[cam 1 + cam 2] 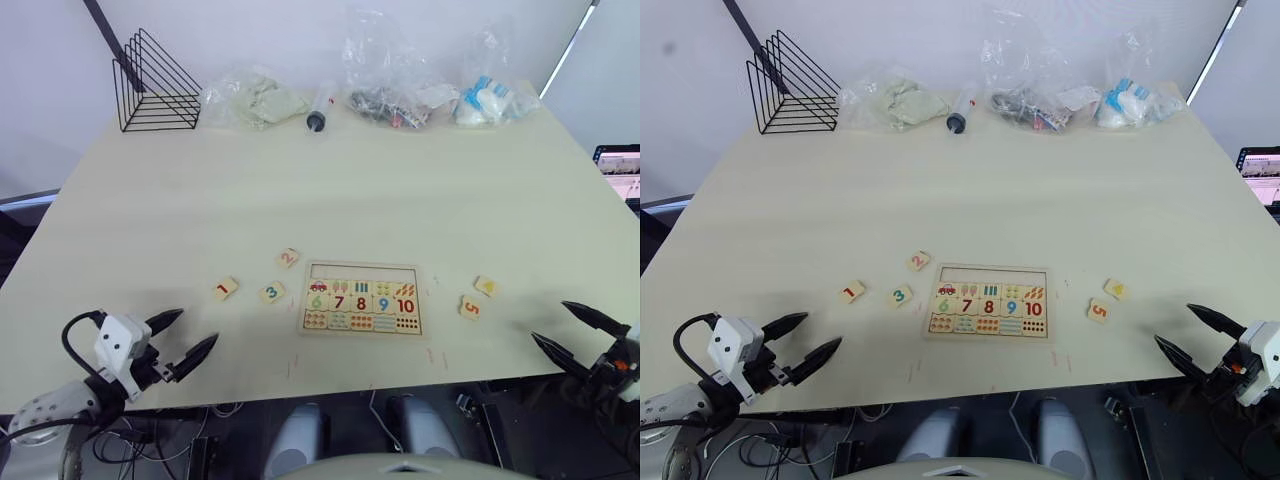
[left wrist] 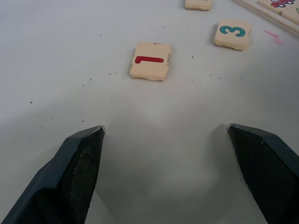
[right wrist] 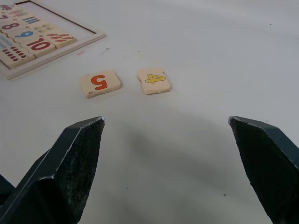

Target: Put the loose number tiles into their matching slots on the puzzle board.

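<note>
The loose number tiles (image 1: 272, 292) are being left scattered either side of the puzzle board (image 1: 361, 298); both the left gripper (image 1: 184, 336) and right gripper (image 1: 567, 329) are being held spread apart, empty.

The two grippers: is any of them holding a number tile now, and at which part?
Nothing is held. The left gripper is open above the table near tile 1; the right gripper is open near tiles 5 and 4.

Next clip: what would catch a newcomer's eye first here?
The puzzle board near the table's front edge, its top row of slots bare. Number tiles lie loose on both sides: 1, 2 and 3 to its left, 4 and 5 to its right. The left gripper and right gripper, both open, flank them.
</note>
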